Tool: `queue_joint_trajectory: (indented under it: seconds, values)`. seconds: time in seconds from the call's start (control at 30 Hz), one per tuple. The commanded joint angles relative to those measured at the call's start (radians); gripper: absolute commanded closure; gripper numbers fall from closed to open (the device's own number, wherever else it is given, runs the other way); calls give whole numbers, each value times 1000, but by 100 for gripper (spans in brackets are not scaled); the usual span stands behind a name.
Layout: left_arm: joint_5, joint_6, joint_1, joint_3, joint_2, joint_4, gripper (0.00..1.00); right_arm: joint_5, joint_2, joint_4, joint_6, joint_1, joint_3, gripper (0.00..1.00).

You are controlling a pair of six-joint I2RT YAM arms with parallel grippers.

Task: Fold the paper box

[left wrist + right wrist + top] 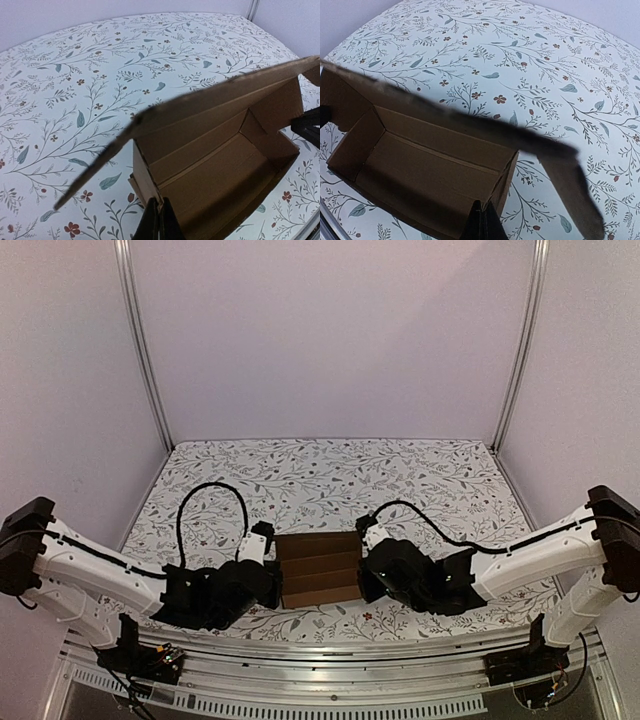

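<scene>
The paper box [320, 568] is brown cardboard, set up as an open carton near the table's front, between my two grippers. In the left wrist view the box [220, 165] shows its open inside, with the lid flap raised above it. My left gripper [159, 220] is shut on the box's left end wall. In the right wrist view the box [420, 170] is open too, its lid flap crossing above. My right gripper [483, 222] is shut on the box's right end wall. In the top view the left gripper [262, 570] and right gripper [370, 565] flank the box.
The table [330, 475] has a white cloth with a leaf and flower print. Grey walls and metal posts [145, 350] close in the sides and back. A metal rail [330, 665] runs along the near edge by the arm bases.
</scene>
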Motion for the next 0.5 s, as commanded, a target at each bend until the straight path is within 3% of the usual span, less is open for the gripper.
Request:
queue_joint_trajectory:
  seconds: [0.0, 0.47]
  values:
    - [73, -41, -17, 20, 37, 16, 100, -24, 39, -15, 24, 32, 17, 100]
    - [89, -78, -23, 38, 93, -28, 100, 3, 38, -48, 60, 54, -1, 100]
